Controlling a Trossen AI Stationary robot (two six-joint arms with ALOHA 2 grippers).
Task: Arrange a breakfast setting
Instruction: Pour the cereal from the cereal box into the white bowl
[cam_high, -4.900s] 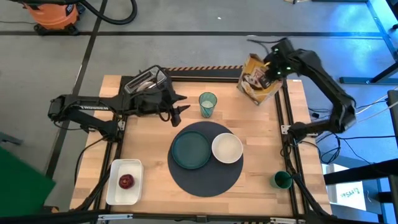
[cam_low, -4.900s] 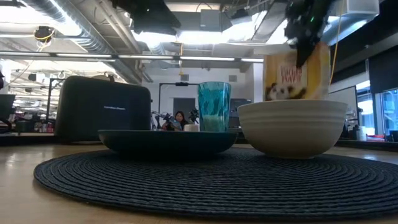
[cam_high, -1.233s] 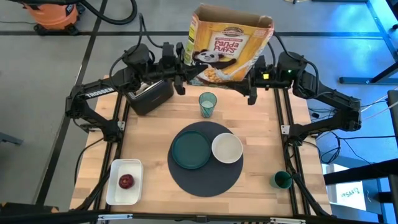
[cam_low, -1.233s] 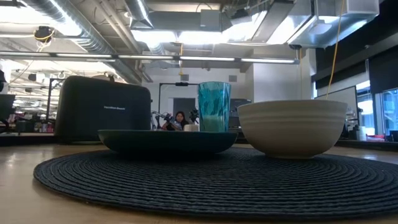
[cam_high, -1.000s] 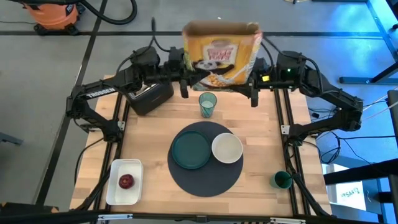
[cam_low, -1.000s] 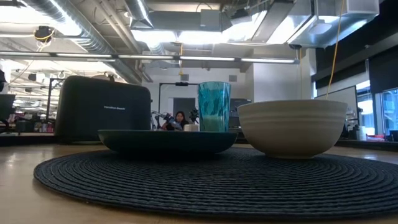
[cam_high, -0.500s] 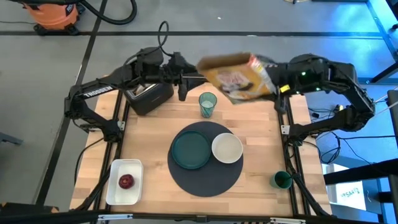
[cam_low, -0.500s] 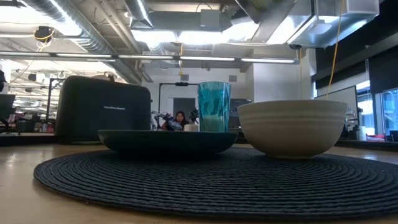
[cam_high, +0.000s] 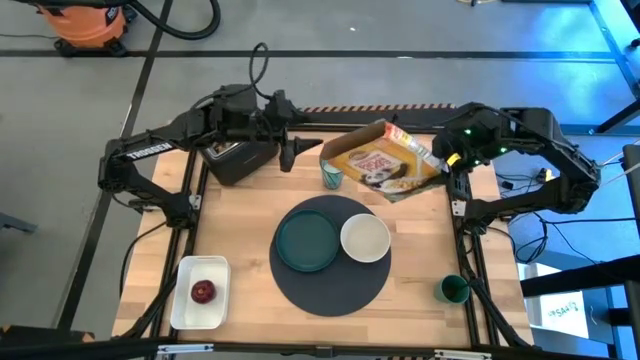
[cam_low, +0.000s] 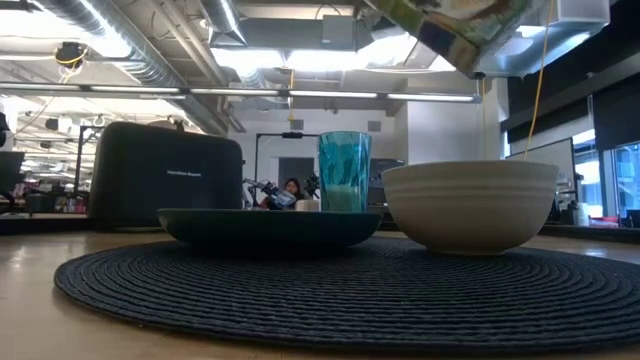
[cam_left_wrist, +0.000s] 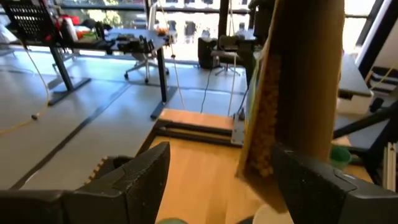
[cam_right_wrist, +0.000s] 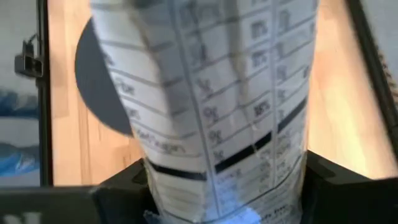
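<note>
My right gripper (cam_high: 447, 152) is shut on a yellow cereal box (cam_high: 380, 165), which hangs tipped over above the table's far side, its open top toward the left. The box partly hides a teal glass (cam_high: 330, 177). My left gripper (cam_high: 290, 150) stands open just left of the box, touching nothing; its wrist view shows the box (cam_left_wrist: 298, 93) edge-on beyond the fingers. A teal plate (cam_high: 307, 242) and a white bowl (cam_high: 365, 238) rest on the round dark mat (cam_high: 330, 295). In the low view the box (cam_low: 450, 25) hangs above the bowl (cam_low: 470, 205). My right gripper pinches the cereal box between its two fingers near the closed bottom end (cam_high: 432, 160). The narrow printed side panel (cam_right_wrist: 168, 168) faces the wrist camera. The fingers come from the table's right, along the box. The box is lifted clear, lying over with its front face up.
A black toaster (cam_high: 237, 155) stands at the far left, under the left arm. A white tray (cam_high: 200, 310) with a red fruit (cam_high: 203, 291) sits at the near left. A small green mug (cam_high: 452, 290) stands at the near right.
My left gripper has opened and let go of the box. My right gripper has carried the box toward the table's right edge and down, tipping it from upright to lying over with its open top toward the left.
</note>
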